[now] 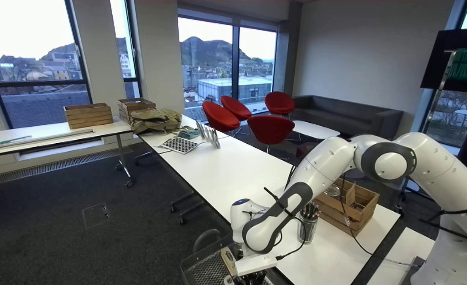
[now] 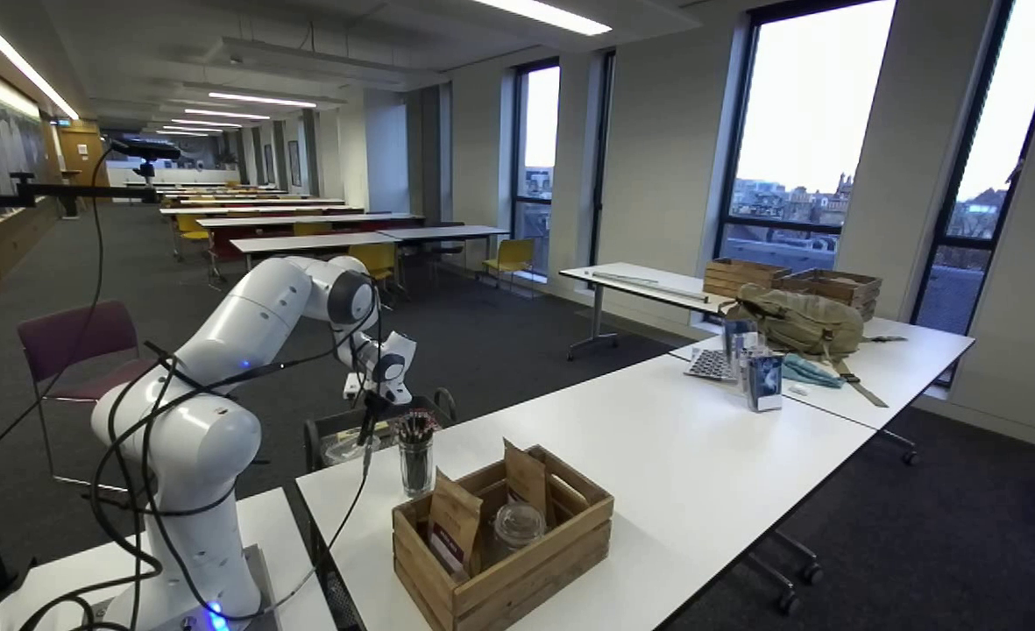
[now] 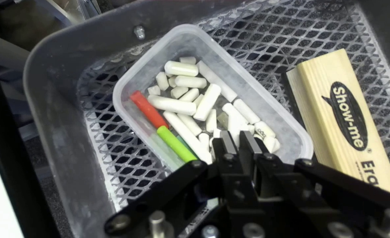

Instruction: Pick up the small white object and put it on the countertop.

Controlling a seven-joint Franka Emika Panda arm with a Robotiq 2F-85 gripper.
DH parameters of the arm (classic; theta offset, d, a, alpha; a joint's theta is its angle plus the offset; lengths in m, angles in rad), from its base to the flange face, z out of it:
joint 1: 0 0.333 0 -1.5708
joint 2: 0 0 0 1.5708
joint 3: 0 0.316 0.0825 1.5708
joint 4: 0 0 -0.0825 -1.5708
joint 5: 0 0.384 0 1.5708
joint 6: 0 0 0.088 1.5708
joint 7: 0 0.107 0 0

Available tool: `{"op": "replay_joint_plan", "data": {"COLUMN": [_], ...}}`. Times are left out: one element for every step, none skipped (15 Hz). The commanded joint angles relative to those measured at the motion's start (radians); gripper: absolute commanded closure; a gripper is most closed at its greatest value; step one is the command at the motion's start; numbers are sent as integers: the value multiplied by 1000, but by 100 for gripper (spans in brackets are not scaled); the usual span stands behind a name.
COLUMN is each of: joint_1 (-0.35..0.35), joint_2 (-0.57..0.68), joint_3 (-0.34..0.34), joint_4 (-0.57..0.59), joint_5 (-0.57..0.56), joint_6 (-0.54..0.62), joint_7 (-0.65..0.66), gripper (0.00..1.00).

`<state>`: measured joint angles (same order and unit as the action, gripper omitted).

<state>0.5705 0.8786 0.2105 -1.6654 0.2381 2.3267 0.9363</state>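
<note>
Beside the long white table (image 1: 233,166), white chalk (image 3: 207,102) lies in a plastic tub (image 3: 251,89) in a mesh-floored tray (image 3: 56,112). At the chalk the fingers (image 3: 228,142) stand nearly together; whether they pinch any, I cannot tell. A shallow hold amid such crowding could slip on lifting, or knock the tub's rim.

"Show-me" and a partly hidden "Era…" on the wooden block (image 3: 345,120).
</note>
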Motion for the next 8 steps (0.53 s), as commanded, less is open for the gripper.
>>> {"op": "replay_joint_plan", "data": {"joint_1": [23,25,28,30,34,40,47,52], "joint_2": [-81,-88,-99,-108,-120,-135,-152,-166], "joint_3": [-32,-36,-40,-43,-47,-53,-58,-61], "joint_4": [-56,-58,-63,-68,-76,-83,-95,-103], "joint_5": [-30,-37,-45,-54,-64,-74,-86,-98], "joint_6": [-22,-27,-34,-37,-39,-45,-49,-56], "joint_7": [58,65,77,88,100,115,135,153], "gripper": [98,98,98,98,98,98,98,98]}}
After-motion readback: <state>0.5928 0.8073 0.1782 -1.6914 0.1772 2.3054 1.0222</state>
